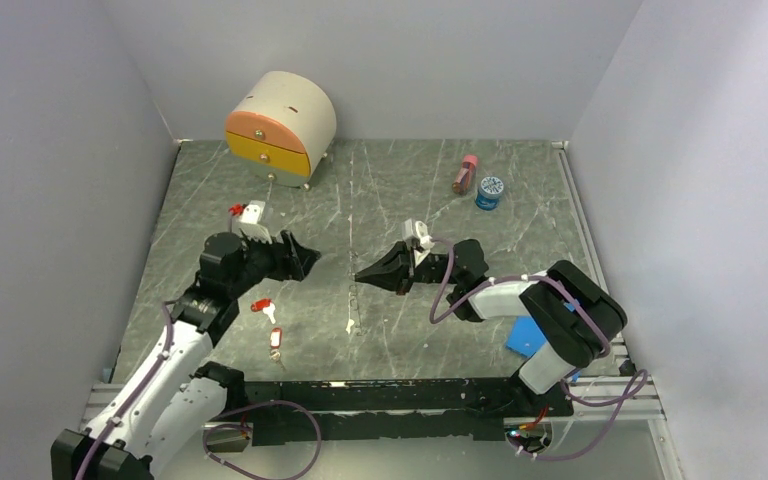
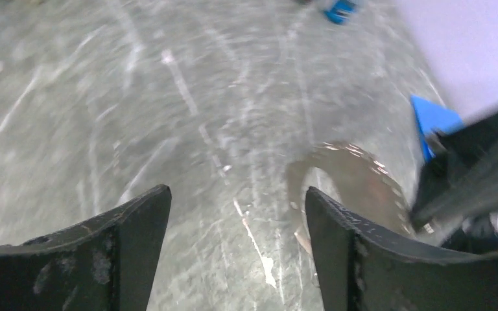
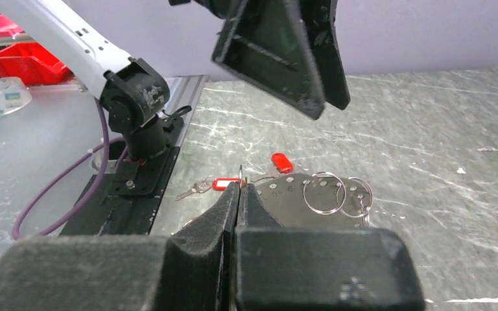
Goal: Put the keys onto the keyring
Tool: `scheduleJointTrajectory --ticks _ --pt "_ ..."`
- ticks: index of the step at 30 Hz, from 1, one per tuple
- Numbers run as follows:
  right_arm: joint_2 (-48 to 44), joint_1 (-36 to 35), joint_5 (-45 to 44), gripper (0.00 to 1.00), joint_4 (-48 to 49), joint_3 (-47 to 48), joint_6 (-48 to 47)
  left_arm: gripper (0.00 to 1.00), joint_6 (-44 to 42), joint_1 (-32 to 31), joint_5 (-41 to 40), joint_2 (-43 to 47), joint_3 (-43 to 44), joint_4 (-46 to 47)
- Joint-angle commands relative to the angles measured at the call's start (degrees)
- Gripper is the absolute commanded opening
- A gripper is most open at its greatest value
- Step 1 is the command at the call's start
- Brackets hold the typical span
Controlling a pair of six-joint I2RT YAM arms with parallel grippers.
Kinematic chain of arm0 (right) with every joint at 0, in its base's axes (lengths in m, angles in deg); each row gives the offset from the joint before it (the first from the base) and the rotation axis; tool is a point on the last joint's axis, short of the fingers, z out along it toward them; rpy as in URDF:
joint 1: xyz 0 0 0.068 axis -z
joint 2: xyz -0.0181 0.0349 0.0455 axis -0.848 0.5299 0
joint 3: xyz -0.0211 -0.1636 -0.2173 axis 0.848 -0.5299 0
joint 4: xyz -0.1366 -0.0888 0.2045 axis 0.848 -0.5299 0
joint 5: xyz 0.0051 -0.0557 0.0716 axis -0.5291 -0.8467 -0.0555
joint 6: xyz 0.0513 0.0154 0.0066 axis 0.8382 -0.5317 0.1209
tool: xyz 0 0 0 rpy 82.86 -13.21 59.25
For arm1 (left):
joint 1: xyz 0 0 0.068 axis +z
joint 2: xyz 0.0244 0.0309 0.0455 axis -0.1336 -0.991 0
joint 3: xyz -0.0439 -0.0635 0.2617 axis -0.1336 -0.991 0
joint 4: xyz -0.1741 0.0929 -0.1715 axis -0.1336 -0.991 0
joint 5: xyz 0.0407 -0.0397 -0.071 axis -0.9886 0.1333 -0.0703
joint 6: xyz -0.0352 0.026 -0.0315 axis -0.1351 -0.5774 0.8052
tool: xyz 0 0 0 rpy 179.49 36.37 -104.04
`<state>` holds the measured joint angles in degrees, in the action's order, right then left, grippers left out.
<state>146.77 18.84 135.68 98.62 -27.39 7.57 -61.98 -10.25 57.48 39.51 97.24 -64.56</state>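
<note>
Left pincer: my left pincer [image 2: 237, 194] stands spread, nothing between its black, scuffed fingers; it hangs above the worktop [image 1: 390, 190], facing my right one
Right pincer: my right pincer [image 3: 240, 189] is pressed together on a thin wire that pokes up between its tips; that wire looks to be part of the keyring [image 2: 360, 161]
Keyring: low over the worktop between my two pincers; a thin brownish plate with steel split rings in it
Keys: the keys [image 1: 263, 306] lie flat on the worktop under my left arm, apart from the plate; red oblong plastic tags, one with a white label
Top view only: the plate is a mere thin line; at the far side are a cream domed drawer box [image 1: 280, 122], a pink bottle [image 1: 465, 173] and a blue-lidded jar [image 1: 490, 192]
Left wrist only: the plate shows as a blurred broad brown shape with a curved edge, by my right pincer
Right wrist only: small steel split rings [image 3: 344, 193] just beyond the tips; my left fingers hang overhead
Surface: grey, stone-patterned, white-veined
</note>
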Motion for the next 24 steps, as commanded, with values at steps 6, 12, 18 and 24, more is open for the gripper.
scheduleJointTrajectory --ticks 6,12,18,24 --pt "-4.91 0.63 0.97 0.00 -5.88 1.18 -5.27 0.94 24.44 0.27 -37.60 -14.87 17.54 -42.93" --pt "-6.09 0.66 0.72 0.00 -9.92 1.27 -7.73 0.88 29.90 0.24 -37.23 -24.96 20.58 -49.64" --pt "-5.95 0.65 0.24 0.00 -10.31 1.44 -7.16 0.80 27.83 0.18 -35.81 -34.81 23.83 -50.13" --pt "-5.55 0.64 0.36 0.00 -10.73 1.77 -6.73 0.68 26.87 0.18 -36.99 -42.16 26.68 -50.00"
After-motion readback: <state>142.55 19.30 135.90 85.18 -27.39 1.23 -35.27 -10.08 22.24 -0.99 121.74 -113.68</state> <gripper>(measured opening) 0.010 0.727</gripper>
